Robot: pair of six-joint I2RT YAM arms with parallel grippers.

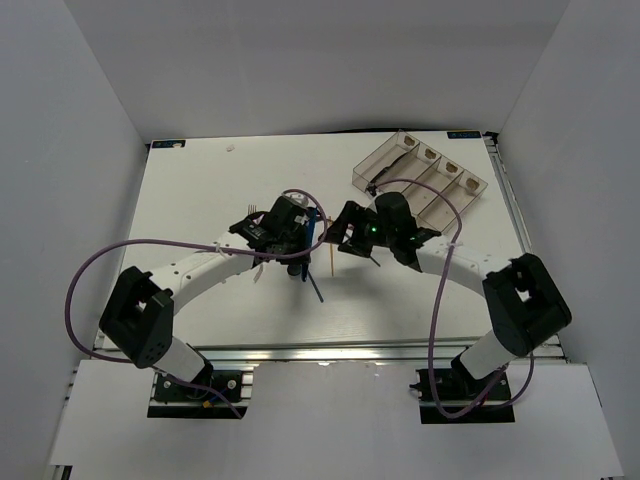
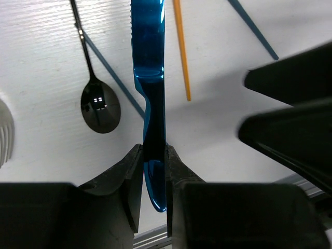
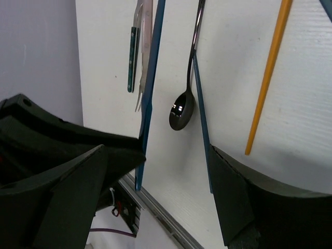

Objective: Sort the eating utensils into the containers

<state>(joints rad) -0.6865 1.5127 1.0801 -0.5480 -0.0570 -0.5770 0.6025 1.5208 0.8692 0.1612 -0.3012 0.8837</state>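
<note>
- The left gripper (image 2: 154,155) is clamped on the handle end of a glossy blue metal knife (image 2: 149,67). The blade points forward past the fingertips, over the white surface (image 1: 200,200).
- The right gripper (image 3: 176,155) faces the left gripper near the middle of the surface. Its jaws stand wide apart and hold nothing. In the right wrist view the knife passes edge-on just beside one fingertip; contact cannot be confirmed.
- A small black spoon (image 2: 99,106) lies flat just beside the knife, with its handle crossing a thin blue-grey chopstick (image 2: 116,80).
- A thin orange chopstick (image 2: 181,52) lies on the other side of the knife, apart from it.
- A teal-handled silver fork (image 3: 134,57) lies beyond the knife in the right wrist view, on the side away from the spoon.
- Four joined clear smoky plastic bins (image 1: 420,165) sit at the far right corner of the surface, set diagonally, close to the right gripper. Their contents cannot be made out.
</note>
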